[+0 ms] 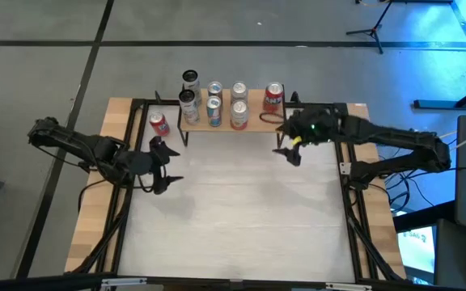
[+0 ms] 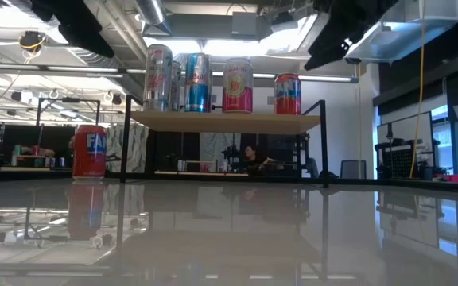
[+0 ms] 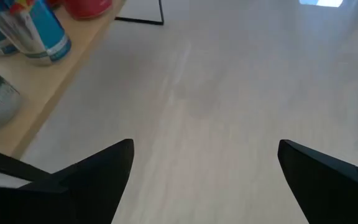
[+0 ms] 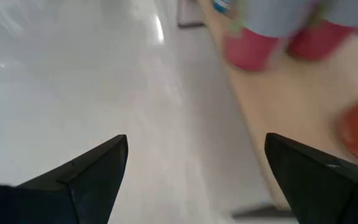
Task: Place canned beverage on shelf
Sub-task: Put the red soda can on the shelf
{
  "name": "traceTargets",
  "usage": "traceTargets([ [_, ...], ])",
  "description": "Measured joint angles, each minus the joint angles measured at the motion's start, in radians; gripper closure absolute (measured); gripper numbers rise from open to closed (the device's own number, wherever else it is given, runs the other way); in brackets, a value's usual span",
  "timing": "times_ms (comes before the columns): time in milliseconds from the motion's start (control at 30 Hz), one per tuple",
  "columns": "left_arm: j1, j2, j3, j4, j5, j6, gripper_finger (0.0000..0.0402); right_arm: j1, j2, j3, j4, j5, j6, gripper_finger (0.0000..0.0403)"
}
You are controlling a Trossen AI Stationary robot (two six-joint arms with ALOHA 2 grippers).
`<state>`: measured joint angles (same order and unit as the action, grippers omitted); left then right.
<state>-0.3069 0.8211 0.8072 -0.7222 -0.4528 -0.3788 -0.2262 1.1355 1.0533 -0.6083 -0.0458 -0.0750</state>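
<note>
Nearest the low cam: bare glossy white tabletop (image 2: 237, 238), reflecting the cans and ceiling lights.

The red aluminium soda can (image 1: 159, 124) stands upright on the table near its far-left corner, just beside the left end of the low light-wood shelf on thin black legs (image 1: 257, 123), not on it yet. The shelf sits along the far edge and already carries several upright cans, silver, blue and red.

My left gripper (image 1: 162, 166) hovers above the table on the near side of that can, jaws spread wide, nothing in them. The can lies toward the far edge from it, a touch left, long axis vertical. My right gripper (image 1: 290, 144) is by the shelf's right end, also wide open and empty, w/ the whole shelf between it and the can. So the left arm is clearly nearer; I'd reach w/ that one, approaching level and taking the can round its side.

Surface looks smooth and hard, so I'd expect the can to slide if nudged. Room beyond: workshop benches, monitors, a seated person seen under the shelf, bright overhead lighting.
</note>
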Motion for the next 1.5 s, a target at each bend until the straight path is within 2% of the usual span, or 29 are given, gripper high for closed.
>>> traceTargets([
  [100, 0.012, 0.004, 0.001, -0.015, -0.024, -0.018, 0.0013, 0.047, -0.008, -0.101, 0.159, 0.0, 0.0, 0.0029],
  [300, 0.093, 0.004, 0.001, -0.162, -0.15, -0.195, 0.0013, 0.116, -0.007, -0.243, 0.373, 0.0, -0.005, 0.0029],
  [500, 0.26, 0.004, 0.001, -0.248, -0.16, -0.3, 0.0014, 0.158, -0.007, -0.301, 0.44, 0.0, 0.012, 0.0029],
  [733, 0.447, 0.004, 0.001, -0.314, -0.113, -0.3, 0.0024, 0.203, -0.006, -0.313, 0.435, 0.0, 0.026, 0.0029],
  [1100, 0.724, 0.013, 0.001, -0.305, -0.118, -0.223, 0.0024, 0.222, -0.005, -0.313, 0.46, 0.001, 0.026, 0.0029],
  [1367, 0.897, 0.099, 0.001, -0.257, -0.154, -0.139, 0.0024, 0.222, -0.004, -0.313, 0.478, 0.001, 0.026, 0.0029],
  [1500, 0.964, 0.162, 0.001, -0.194, -0.098, -0.074, 0.0024, 0.221, 0.012, -0.313, 0.481, 0.001, 0.026, 0.0029],
])
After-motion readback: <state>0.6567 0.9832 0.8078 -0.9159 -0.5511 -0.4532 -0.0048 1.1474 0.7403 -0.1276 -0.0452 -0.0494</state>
